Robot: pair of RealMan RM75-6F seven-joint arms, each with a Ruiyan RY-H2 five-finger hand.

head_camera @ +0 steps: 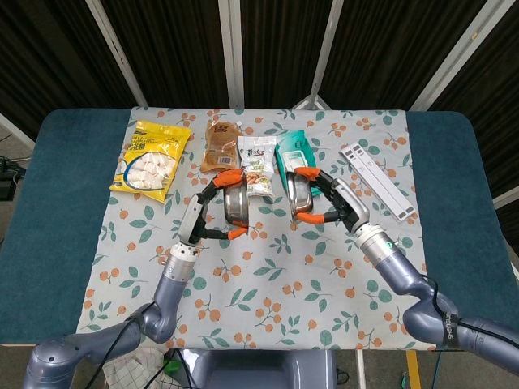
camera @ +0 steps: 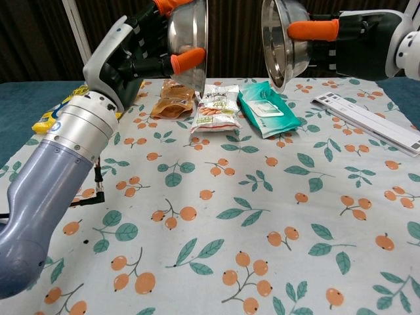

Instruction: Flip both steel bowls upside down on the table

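Two steel bowls are held in the air above the floral tablecloth point(head_camera: 268, 259), tipped on edge. My left hand point(head_camera: 212, 212) grips the left bowl point(head_camera: 236, 204) by its rim with orange fingertips; in the chest view that bowl point(camera: 188, 41) hangs at top centre-left in the left hand point(camera: 147, 46). My right hand point(head_camera: 328, 203) grips the right bowl point(head_camera: 293, 195), whose hollow faces the centre; the chest view shows this bowl point(camera: 281, 39) at the top in the right hand point(camera: 341, 42). The two bowls are close together but apart.
Along the cloth's far side lie a yellow snack bag point(head_camera: 150, 158), a brown pouch point(head_camera: 219, 144), a nut packet point(head_camera: 258, 166), a green wipes pack point(camera: 266, 108) and a white strip point(head_camera: 377, 180). Teal table edges point(head_camera: 57, 203) flank the cloth.
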